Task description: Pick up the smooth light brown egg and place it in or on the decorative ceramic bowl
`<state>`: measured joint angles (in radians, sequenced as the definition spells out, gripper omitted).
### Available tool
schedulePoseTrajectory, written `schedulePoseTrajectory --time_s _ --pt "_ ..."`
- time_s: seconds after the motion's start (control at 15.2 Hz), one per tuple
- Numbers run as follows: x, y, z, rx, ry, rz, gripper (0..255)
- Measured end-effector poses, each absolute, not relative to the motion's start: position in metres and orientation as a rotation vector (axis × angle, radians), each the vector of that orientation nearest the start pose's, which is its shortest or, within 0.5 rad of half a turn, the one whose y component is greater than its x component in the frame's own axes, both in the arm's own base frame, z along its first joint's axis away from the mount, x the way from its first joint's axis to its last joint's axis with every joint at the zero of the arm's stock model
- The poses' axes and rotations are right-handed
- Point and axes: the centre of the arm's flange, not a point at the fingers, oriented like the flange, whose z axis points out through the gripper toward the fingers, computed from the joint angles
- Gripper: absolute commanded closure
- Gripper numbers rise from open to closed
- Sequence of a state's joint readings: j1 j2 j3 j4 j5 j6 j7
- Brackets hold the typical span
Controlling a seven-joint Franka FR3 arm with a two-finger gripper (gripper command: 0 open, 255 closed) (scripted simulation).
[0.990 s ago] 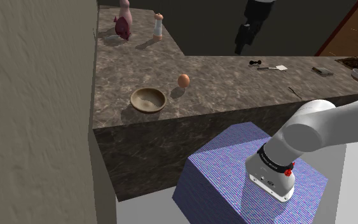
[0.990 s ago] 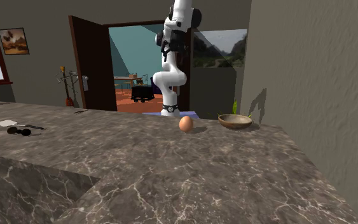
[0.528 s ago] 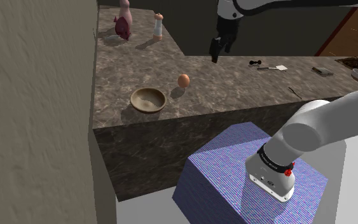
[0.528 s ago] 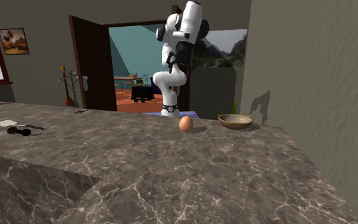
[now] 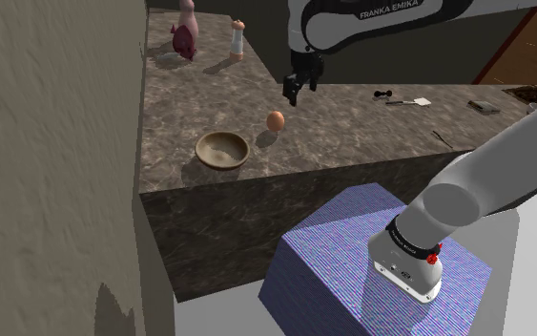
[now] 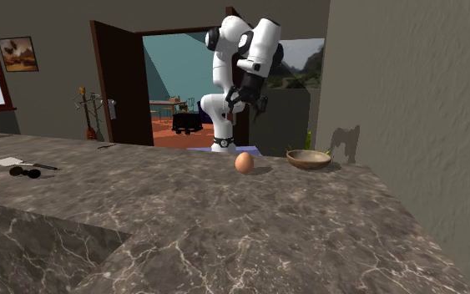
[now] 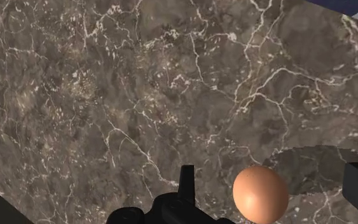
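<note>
We see the jaws spread wide, hovering just above the egg without touching it. Egg sits on the dark veined table, near the tan bowl, both apart, bowl empty.

Home kitchen: marbled stone counter, framed picture, open door.

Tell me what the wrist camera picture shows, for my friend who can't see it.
A light brown egg lies on a dark marbled counter, framed between the open black fingers of the gripper, which do not touch it.
</note>
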<state>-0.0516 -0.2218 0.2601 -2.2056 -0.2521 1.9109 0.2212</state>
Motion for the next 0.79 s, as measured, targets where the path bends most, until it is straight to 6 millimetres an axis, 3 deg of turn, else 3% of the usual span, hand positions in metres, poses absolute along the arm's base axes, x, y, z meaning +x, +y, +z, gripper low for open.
schedulePoseTrajectory --time_s 0.66,0.79 --pt "0.569 0.116 0.368 -3.521 -0.028 0.057 0" --pt "0.576 0.117 0.357 -3.528 -0.02 0.059 0"
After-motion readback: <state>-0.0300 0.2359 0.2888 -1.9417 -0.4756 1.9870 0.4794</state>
